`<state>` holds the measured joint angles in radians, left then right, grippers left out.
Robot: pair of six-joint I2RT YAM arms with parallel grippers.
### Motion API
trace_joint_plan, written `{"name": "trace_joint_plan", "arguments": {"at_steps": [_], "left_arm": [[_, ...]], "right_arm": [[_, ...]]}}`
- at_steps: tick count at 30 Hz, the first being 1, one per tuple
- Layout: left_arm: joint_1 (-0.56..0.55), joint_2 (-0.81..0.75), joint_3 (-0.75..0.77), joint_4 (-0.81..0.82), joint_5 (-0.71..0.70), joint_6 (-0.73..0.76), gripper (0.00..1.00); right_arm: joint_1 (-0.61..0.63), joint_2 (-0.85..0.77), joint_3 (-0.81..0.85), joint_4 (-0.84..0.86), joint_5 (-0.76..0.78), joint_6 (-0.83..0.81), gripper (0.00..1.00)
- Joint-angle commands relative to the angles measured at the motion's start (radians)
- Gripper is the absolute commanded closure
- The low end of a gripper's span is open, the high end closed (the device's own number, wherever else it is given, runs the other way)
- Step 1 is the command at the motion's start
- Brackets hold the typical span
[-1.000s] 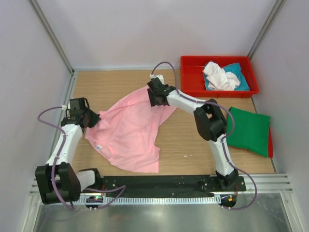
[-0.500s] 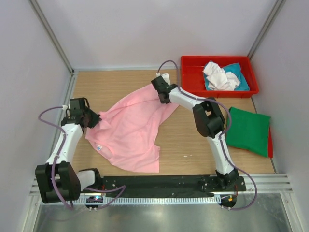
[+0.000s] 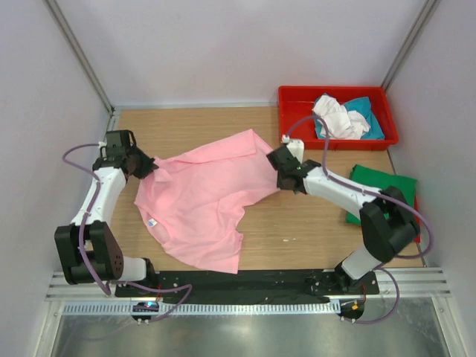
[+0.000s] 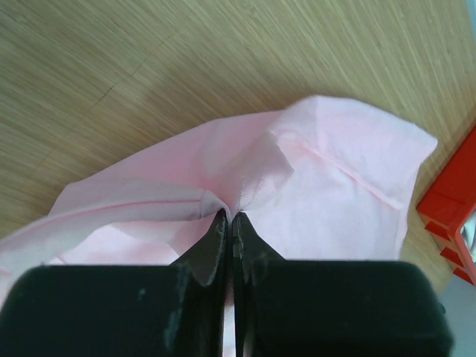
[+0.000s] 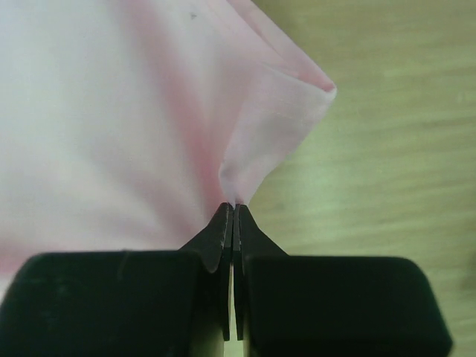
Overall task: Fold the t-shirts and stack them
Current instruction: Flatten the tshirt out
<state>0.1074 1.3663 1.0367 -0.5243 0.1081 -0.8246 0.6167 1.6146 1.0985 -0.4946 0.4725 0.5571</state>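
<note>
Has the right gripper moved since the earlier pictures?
Yes. The right gripper, holding the pink t-shirt, moved right and down in the top view: from left of the red tray to below its left corner.

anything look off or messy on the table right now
Nothing damaged. The pink t-shirt lies skewed and wrinkled mid-table, pinched at opposite edges by the left gripper and right gripper. A white shirt and a teal shirt sit heaped unfolded in the red tray.
</note>
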Motion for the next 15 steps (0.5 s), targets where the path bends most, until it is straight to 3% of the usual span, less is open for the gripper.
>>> {"name": "trace_joint_plan", "arguments": {"at_steps": [1,6,12,15], "left_arm": [[0.008,0.019,0.051,-0.045,0.007,0.050,1.00],[0.009,0.053,0.077,-0.040,0.005,0.068,1.00],[0.009,0.073,0.092,-0.046,0.013,0.084,1.00],[0.009,0.074,0.083,-0.052,0.028,0.102,1.00]], "right_arm": [[0.011,-0.154,-0.187,0.013,-0.038,0.180,0.99],[0.025,-0.330,-0.387,0.119,-0.162,0.240,0.99],[0.035,-0.318,-0.414,0.097,-0.178,0.256,0.99],[0.035,-0.326,-0.393,0.079,-0.175,0.228,0.92]]}}
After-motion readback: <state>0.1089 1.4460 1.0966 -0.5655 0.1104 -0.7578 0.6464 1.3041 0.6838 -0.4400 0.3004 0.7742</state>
